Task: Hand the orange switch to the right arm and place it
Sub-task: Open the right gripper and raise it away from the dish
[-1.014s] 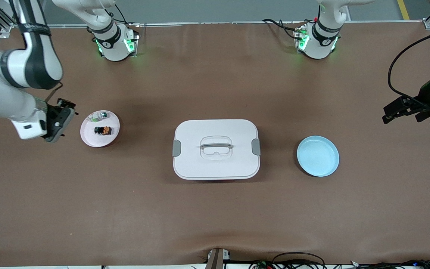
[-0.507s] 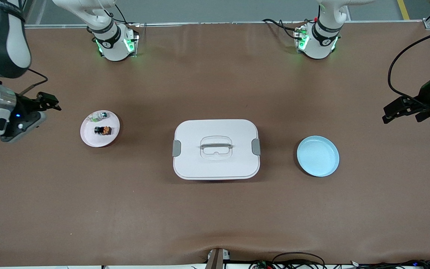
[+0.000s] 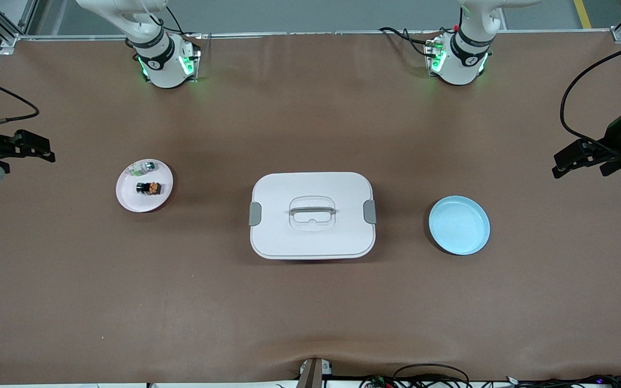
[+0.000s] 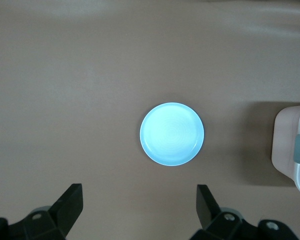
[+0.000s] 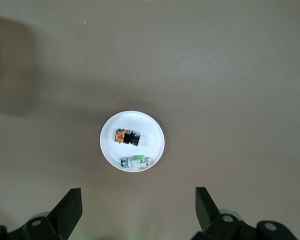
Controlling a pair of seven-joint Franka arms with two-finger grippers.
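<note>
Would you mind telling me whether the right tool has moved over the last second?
Yes. The right tool has drawn away from the white plate, toward the right arm's end of the table.

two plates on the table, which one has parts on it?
The white plate toward the right arm's end: it carries the orange switch and a small green-and-silver piece. The light blue plate, toward the left arm's end, holds nothing.
</note>
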